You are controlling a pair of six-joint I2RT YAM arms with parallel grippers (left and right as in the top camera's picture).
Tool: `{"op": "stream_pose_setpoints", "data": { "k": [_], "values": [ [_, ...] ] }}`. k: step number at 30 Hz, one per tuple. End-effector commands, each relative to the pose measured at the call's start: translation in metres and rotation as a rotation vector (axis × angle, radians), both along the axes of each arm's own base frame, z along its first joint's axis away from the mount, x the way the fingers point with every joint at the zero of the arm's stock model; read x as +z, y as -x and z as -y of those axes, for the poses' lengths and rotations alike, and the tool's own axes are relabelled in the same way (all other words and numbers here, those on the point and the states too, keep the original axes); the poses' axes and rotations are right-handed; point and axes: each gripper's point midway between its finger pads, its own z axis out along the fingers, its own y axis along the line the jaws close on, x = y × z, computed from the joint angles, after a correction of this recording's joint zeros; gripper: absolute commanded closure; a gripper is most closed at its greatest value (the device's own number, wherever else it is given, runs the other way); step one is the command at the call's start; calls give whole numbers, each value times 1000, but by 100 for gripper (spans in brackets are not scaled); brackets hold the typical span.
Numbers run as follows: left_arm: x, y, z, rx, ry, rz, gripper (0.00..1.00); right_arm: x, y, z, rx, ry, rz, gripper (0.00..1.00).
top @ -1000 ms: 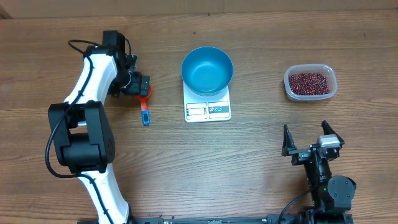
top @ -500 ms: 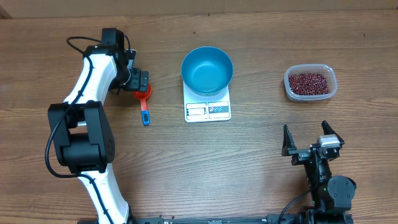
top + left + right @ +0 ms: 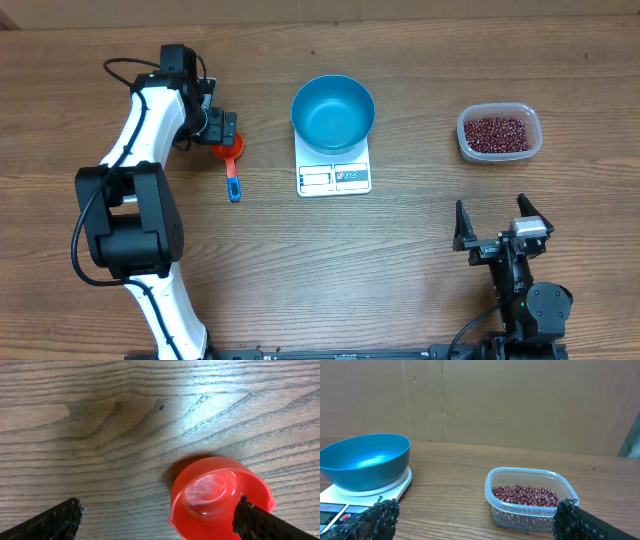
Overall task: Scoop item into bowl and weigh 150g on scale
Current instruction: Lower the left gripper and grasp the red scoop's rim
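- From above I see the whole counter (image 3: pixel 400 290). My left tool (image 3: pixel 224 128) is far over on the left side and my right tool (image 3: pixel 492 215) is low down on the right side.
- My left tool is open wide and holds nothing. It hangs over the round red end of the scoop (image 3: pixel 232 165).
- Only the view from above shows the scoop's blue handle tip, which points away from my left tool.
- My left wrist view shows my left tool (image 3: pixel 159 517) up close. The red cup of the scoop (image 3: pixel 220 495) lies mouth up on the wood between my two fingers, close to one of them. I cannot tell if that finger touches it.
- My right tool is open wide too, and it holds nothing.
- From above, the blue bowl (image 3: pixel 333 112) sits on the white scale (image 3: pixel 335 175) in the middle of the counter. The bowl looks empty.
- The beans (image 3: pixel 497 133) are in a clear tub (image 3: pixel 465 135) on the right, well apart from the bowl.
- My right wrist view looks from the side past my right tool (image 3: pixel 475 515). It shows how deep the bowl (image 3: pixel 365 460) is, how it sits on the scale (image 3: pixel 335 505), and that the beans (image 3: pixel 525 495) fill only the low part of the tub (image 3: pixel 520 517).
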Motion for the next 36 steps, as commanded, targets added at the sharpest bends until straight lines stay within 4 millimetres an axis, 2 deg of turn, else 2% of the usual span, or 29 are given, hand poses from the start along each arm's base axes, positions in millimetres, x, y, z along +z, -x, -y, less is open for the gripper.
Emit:
{"op": "stream_pose_setpoints", "data": {
  "k": [1,5,9,17,21,36],
  "values": [
    [-5,-1,-5,7,-13,-8,0,-2,0,-1,4,1,3,0],
    [-9,3,-4,7,-12,-19,0,-2,0,-1,4,1,3,0],
    [-23,7,-4,7,-13,-20,0,-2,0,-1,4,1,3,0],
    [-28,10,-2,8,-1,-24,0,-2,0,-1,4,1,3,0],
    [-40,15,-3,9,-4,-29,0,-2,0,-1,4,1,3,0],
    [-40,16,-3,10,-8,-30,0,-2,0,-1,4,1,3,0]
  ]
}}
